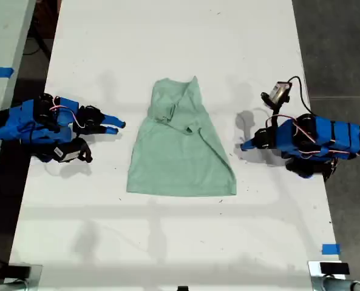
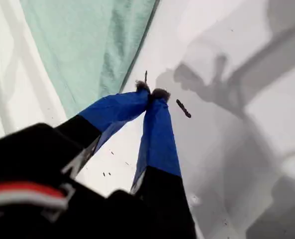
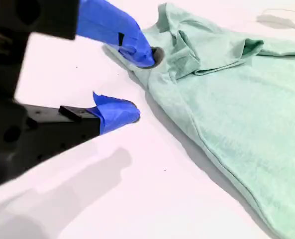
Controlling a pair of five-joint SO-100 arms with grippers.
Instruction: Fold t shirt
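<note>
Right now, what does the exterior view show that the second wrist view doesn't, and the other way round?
Exterior only: the whole t shirt down to its hem, and my first end effector, shut, at the exterior view's right. Second wrist only: a close look at my second end effector, open beside the shirt's edge, empty. Both: sleeves folded inward, the shirt lying on the white table.

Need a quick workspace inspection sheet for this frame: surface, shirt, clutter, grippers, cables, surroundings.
Surface: white table, small dark specks.
Job's things: t shirt at centre, both sleeves folded inward, hem flat.
Clutter: nothing seen.
Grippers: my first gripper shut, empty, off the cloth; my second gripper open beside the shirt's sleeve edge.
Cables: red and white wires on both arms.
Surroundings: blue tape at table edge, dark floor.
</note>
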